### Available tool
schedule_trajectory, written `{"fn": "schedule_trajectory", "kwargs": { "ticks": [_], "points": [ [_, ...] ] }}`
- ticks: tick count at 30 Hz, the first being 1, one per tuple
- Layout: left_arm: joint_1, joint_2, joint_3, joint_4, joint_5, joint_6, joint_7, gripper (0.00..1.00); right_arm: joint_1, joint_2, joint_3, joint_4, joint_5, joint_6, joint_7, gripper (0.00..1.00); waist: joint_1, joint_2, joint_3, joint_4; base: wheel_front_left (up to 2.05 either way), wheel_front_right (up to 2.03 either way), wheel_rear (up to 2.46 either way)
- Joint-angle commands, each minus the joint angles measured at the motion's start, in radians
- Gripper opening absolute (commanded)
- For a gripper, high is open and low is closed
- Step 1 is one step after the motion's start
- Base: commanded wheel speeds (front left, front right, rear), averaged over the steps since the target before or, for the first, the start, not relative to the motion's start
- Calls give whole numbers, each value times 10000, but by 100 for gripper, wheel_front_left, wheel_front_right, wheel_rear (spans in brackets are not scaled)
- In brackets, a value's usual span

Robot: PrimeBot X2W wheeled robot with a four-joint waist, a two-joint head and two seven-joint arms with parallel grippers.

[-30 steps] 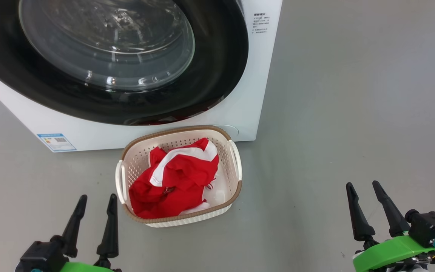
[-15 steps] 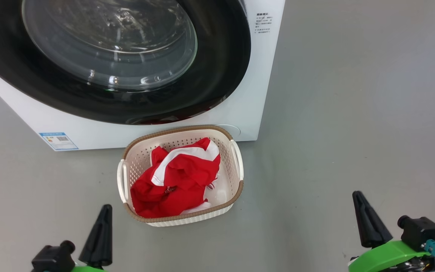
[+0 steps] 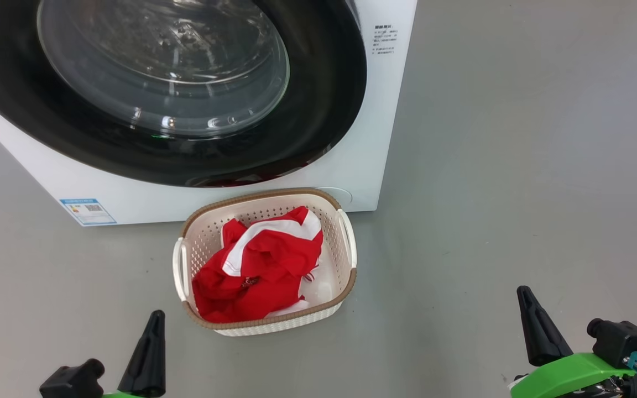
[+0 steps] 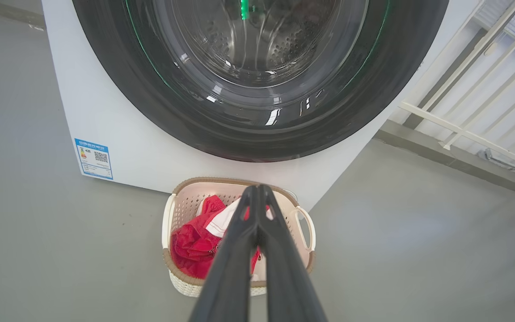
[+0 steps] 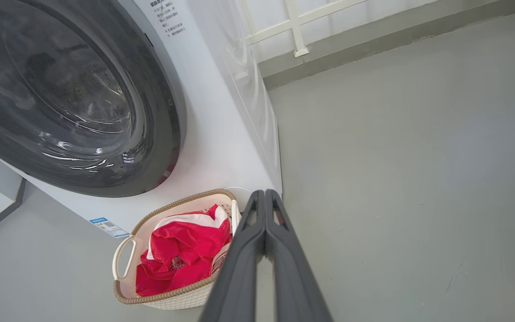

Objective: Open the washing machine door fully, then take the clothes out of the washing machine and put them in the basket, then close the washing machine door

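Left gripper (image 3: 156, 316) is seen with fingers pressed together, nothing held. Right gripper (image 3: 522, 290) is likewise pinched together, empty. The basket (image 3: 263, 194) is set on the grey floor (image 3: 490, 193) just ahead-right of the left gripper and well left of the right one. The clothes (image 3: 257, 265) are heaped inside, behind its near rim. The washing machine (image 3: 351, 166) is stood directly beyond the basket, with the washing machine door (image 3: 318, 110) closed flush. A blue label (image 3: 87, 211) is noted ahead-left, a white railing (image 4: 463, 129) ahead-right.
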Motion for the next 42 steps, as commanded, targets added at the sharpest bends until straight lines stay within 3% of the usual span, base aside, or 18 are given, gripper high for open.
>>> {"fn": "schedule_trajectory", "kwargs": {
  "ticks": [1,42],
  "points": [
    [-148,117,66,-229,-332,-1,62,0,-81,-151,-10,-275,295,-1,58,0,-2,0,-20,0,0,0,0],
    [-327,255,286,-309,-4594,-31,1106,0,-363,-278,-179,-595,4359,-5,1122,0,-2,0,-516,2,0,0,0]
  ]
}}
